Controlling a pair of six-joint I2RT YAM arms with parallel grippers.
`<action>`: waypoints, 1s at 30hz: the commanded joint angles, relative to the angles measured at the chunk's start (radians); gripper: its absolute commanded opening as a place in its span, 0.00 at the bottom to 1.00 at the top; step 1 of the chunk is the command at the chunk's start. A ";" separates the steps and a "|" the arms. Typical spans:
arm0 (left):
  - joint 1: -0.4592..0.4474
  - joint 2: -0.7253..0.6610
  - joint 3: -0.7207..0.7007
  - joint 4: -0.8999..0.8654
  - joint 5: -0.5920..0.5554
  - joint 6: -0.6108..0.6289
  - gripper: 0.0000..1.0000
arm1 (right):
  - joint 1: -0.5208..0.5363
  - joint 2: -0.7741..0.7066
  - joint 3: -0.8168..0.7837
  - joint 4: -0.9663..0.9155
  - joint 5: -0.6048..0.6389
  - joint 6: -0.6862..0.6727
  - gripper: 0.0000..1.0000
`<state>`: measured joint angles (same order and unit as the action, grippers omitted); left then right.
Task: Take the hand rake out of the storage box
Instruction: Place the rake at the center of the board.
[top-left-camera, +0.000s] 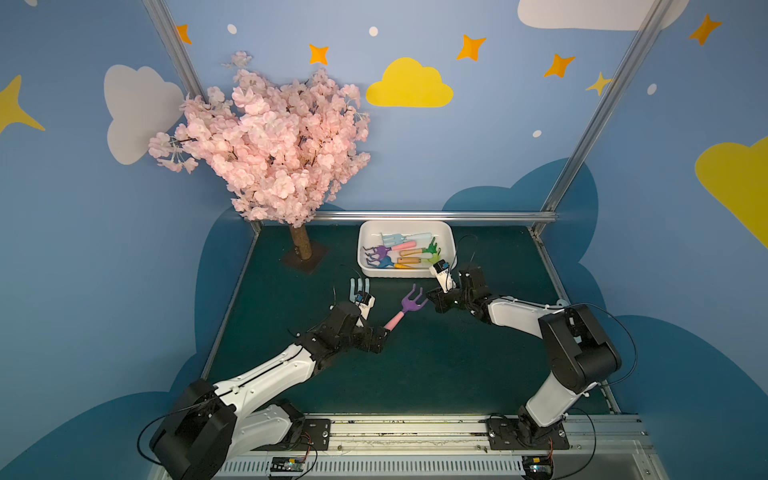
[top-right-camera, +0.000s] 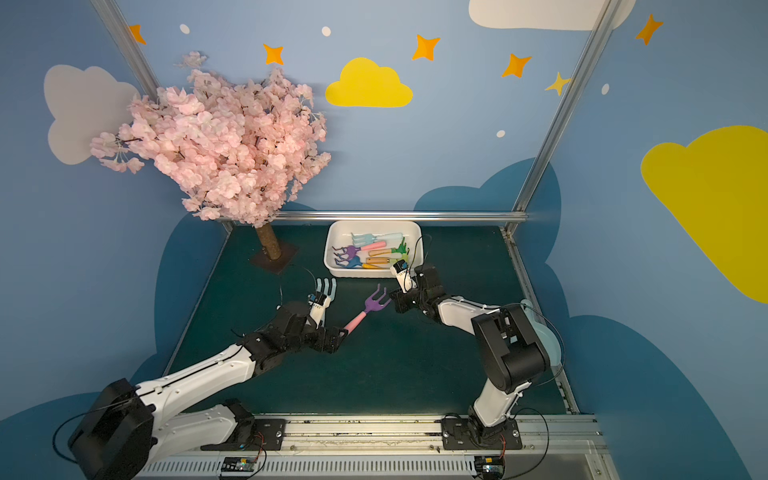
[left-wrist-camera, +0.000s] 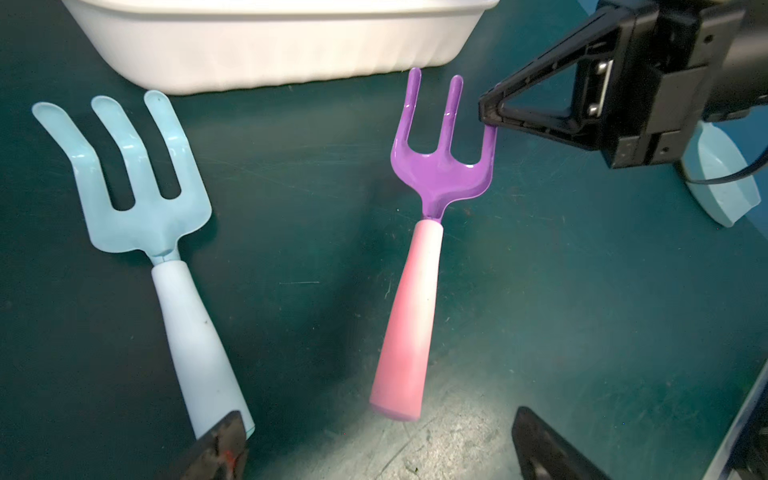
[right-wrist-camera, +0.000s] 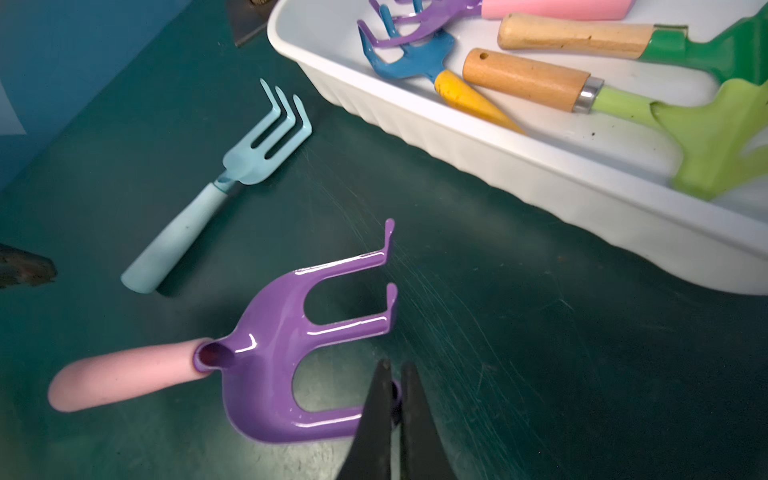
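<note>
A hand rake (top-left-camera: 409, 301) (top-right-camera: 372, 305) with a purple head and pink handle is outside the white storage box (top-left-camera: 360, 249) (top-right-camera: 328, 249), over the green mat. My right gripper (top-left-camera: 430, 296) (right-wrist-camera: 395, 370) is shut on one outer tine of the rake (right-wrist-camera: 270, 345). The pink handle (left-wrist-camera: 407, 324) points at my left gripper (top-left-camera: 384, 332) (left-wrist-camera: 378, 440), which is open, with the handle's end just ahead of its fingers and not touching them. Several more rakes lie in the box (right-wrist-camera: 498, 166).
A light blue rake (top-left-camera: 359, 291) (left-wrist-camera: 141, 199) lies on the mat beside my left gripper. A pink blossom tree (top-left-camera: 270, 145) stands at the back left. A pale blue scoop (top-right-camera: 544, 332) sits at the right edge behind my right arm.
</note>
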<state>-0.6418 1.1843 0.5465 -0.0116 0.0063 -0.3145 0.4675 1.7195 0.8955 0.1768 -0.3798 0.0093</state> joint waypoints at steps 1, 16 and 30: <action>-0.004 0.055 0.048 0.042 0.036 0.023 1.00 | 0.027 0.048 0.095 -0.134 0.020 -0.035 0.00; -0.036 0.307 0.170 0.040 0.028 0.038 0.88 | 0.025 0.127 0.185 -0.293 0.015 -0.090 0.12; -0.117 0.583 0.401 -0.163 -0.051 0.087 0.62 | -0.089 -0.116 -0.031 -0.119 0.021 0.069 0.92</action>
<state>-0.7414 1.7264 0.9165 -0.0937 0.0010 -0.2512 0.4026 1.6550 0.8997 -0.0032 -0.3756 0.0006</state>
